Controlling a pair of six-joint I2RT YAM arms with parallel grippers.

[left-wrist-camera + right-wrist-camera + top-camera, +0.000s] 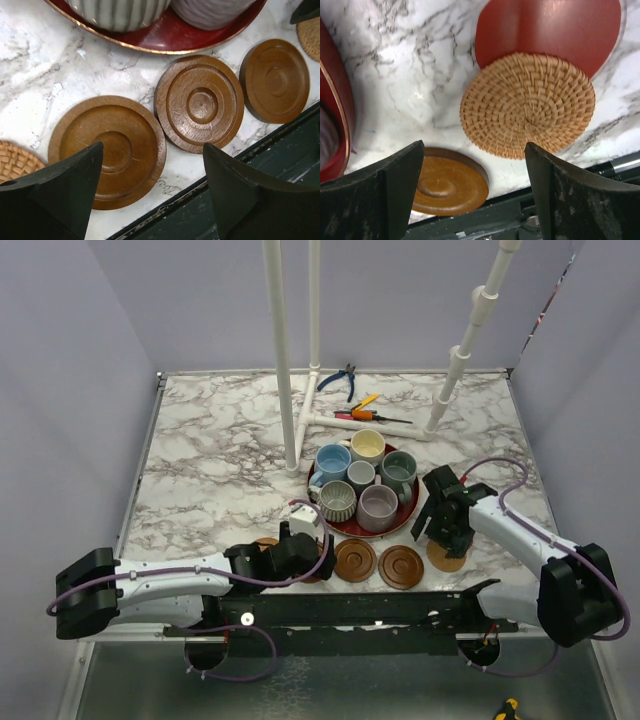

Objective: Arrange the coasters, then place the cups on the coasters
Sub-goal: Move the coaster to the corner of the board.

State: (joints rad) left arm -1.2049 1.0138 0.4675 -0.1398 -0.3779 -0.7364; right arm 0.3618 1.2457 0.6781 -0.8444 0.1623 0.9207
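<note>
Hovering low over the coasters point(355, 560) at the near edge; left gripper point(152, 150) spread open above a wood coaster point(120, 135); right gripper point(475, 147) likewise open above the woven coaster point(527, 105); cups point(360, 475) on the red tray point(190, 35).

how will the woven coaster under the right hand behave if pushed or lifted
The woven coaster looks thin and wicker, so probably light, slightly flexible. Its rough weave should resist slipping. It overlaps the red disc, so pushing may shift both.
</note>
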